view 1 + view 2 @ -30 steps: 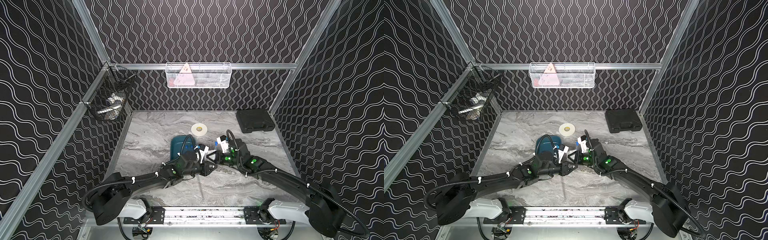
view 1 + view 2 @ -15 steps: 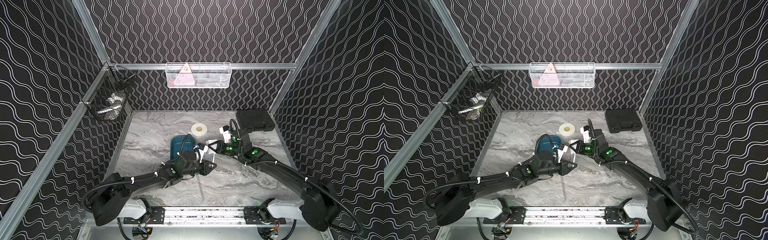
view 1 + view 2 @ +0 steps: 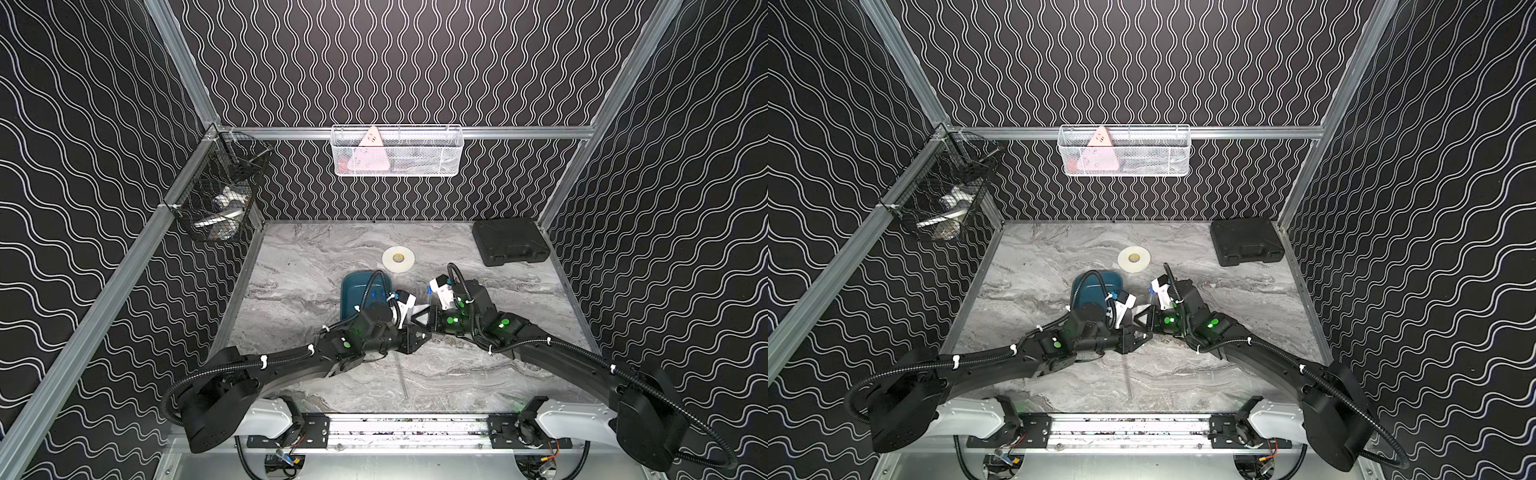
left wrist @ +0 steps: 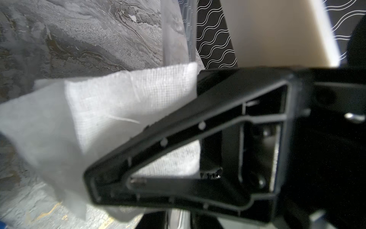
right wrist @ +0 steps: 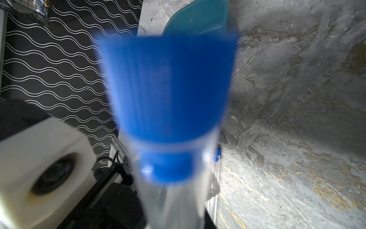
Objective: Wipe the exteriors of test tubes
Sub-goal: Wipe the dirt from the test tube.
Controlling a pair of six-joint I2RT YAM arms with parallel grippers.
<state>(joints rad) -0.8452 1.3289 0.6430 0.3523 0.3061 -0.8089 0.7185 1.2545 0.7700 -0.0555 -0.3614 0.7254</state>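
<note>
test tube [image 5: 172, 200], clear with a blue cap [image 5: 168, 89], stood nearly upright above the middle of the counter [image 3: 299, 257], cap uppermost, right between the two arms. the right fingers [image 3: 434, 326] were closed round its body; from where i stood the grip itself was mostly hidden, but the tube rose straight out of that hand and filled the right wrist view, blurred. in both top views its cap showed just above the hands [image 3: 1150, 296].

the left fingers [image 4: 178, 128] were clenched on a folded white wipe [image 4: 118, 103]. the tube's clear body ran down into the fold of the wipe, so the cloth was touching the glass. whether the left fingers pinched the tube through the cloth, i couldn't tell.

a second tube [image 3: 402, 378] lay loose on the counter, nearer the front rail, one end tucked under the left arm. the teal tray [image 3: 353, 291] sat just behind the left wrist, and a couple of small blue caps [image 3: 375, 294] peeped out of it beside the cable; i couldn't count the tubes there.

farther back lay a roll of tape [image 3: 398, 259] and, in the far right corner, a black case [image 3: 509, 241].
</note>
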